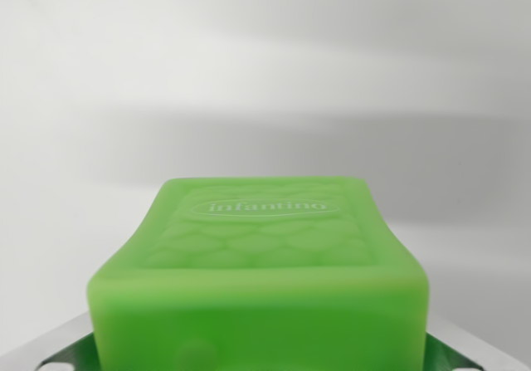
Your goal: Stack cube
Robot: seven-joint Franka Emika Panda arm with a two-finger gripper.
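While filling the foreground, green cube (261, 280) | pale grey surface (249, 80) behind; shadowed

Bright green soft-looking plastic or rubber cube (261, 280): matt to faintly satin, slightly translucent, edges rounded. Top face embossed with scale-like relief and raised oval logo "infantino". Front face smooth. Brushed silver metal gripper parts (50, 350) at lower corners: dull sheen, green reflections. Pale grey-white background surface (265, 72): smooth, matt, featureless.

Green cube (264, 271) fills foreground; white surface (265, 97) beyond bare.
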